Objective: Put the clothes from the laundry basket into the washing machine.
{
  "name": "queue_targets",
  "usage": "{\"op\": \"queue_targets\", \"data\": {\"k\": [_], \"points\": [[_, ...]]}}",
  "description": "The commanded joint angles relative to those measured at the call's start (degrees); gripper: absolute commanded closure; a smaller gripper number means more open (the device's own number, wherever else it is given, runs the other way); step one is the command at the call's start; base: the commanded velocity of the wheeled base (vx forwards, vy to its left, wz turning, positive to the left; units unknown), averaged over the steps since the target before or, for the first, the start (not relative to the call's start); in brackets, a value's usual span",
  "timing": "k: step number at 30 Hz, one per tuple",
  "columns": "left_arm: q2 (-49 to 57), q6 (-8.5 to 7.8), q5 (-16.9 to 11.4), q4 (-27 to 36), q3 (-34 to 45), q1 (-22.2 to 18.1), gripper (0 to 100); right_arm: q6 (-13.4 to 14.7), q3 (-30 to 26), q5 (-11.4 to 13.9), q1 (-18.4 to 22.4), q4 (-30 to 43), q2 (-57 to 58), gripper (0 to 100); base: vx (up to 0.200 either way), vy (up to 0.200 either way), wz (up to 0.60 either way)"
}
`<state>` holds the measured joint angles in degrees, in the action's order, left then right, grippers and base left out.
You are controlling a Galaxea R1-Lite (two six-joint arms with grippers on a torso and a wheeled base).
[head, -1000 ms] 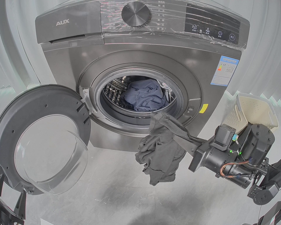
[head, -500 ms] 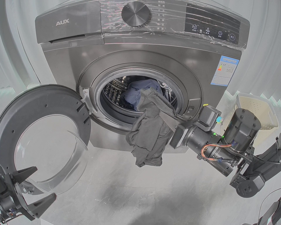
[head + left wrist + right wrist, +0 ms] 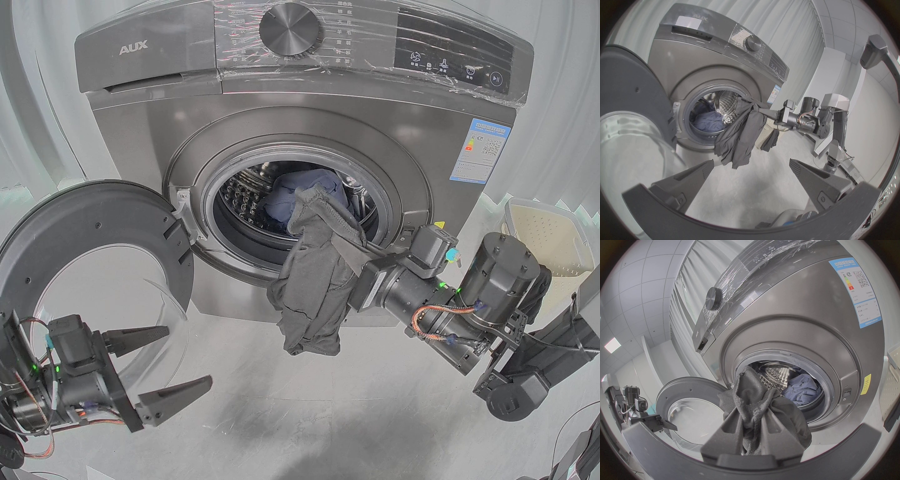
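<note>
The job is partway done. A blue garment already lies inside the drum of the washing machine, and the right gripper is pinched tight on a dark grey garment, holding its top fold right at the mouth of the opening. Most of that cloth is not in yet; it hangs outside, draped down past the 6 o'clock edge of the opening towards the floor.

The laundry basket stands at 3 o'clock from the opening, and what looks like another dark piece hangs over its rim, so at least one more trip seems left.

The door is swung fully open at 9 o'clock, well clear of the path. The left gripper sits at about 8 o'clock, low in front of the door's glass, its fingers spread wide and holding nothing.

The likeliest snag, as I judge it, is the dangling cloth catching on the lower lip — the arm needs to push deep enough to carry the tail inside.
</note>
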<state>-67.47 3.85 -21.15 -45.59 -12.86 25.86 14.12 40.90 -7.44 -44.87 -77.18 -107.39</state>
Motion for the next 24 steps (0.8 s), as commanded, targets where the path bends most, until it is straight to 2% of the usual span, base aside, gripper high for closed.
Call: {"op": "queue_targets", "data": {"k": [1,2,4,8,9,11,24], "points": [[-12.8,2.30,-0.3,-6.4,-1.0,1.9,0,0.0,-0.2,-0.2,-0.2,-0.9,-0.6,100,0.000,0.000,0.00],[-15.4,3.44,-0.4,-9.9,-0.9,1.9,0,0.0,-0.7,-0.2,-0.3,-1.0,-0.6,100,0.000,0.000,0.00],[-17.8,4.85,-0.4,-12.6,-1.1,1.9,0,0.1,-1.0,-0.3,-0.5,-1.3,-0.5,100,0.000,0.000,0.00],[-19.6,6.08,-0.3,-15.4,-1.0,2.9,0,0.1,-1.4,-0.3,-0.6,-2.5,-0.6,100,0.000,0.000,0.00],[-20.6,8.19,0.1,-17.3,-1.3,3.9,0,0.0,-1.5,-0.3,-0.5,-3.0,-0.6,100,0.000,0.000,0.00],[-20.9,9.77,0.3,-18.3,-1.2,4.3,0,0.0,-1.5,-0.3,-0.6,-3.0,-0.6,100,0.000,0.000,0.00],[-28.5,9.42,0.1,-19.0,-2.0,7.5,0,-0.1,-1.7,-0.4,-0.8,-2.9,-0.6,100,0.000,0.000,0.00]]}}
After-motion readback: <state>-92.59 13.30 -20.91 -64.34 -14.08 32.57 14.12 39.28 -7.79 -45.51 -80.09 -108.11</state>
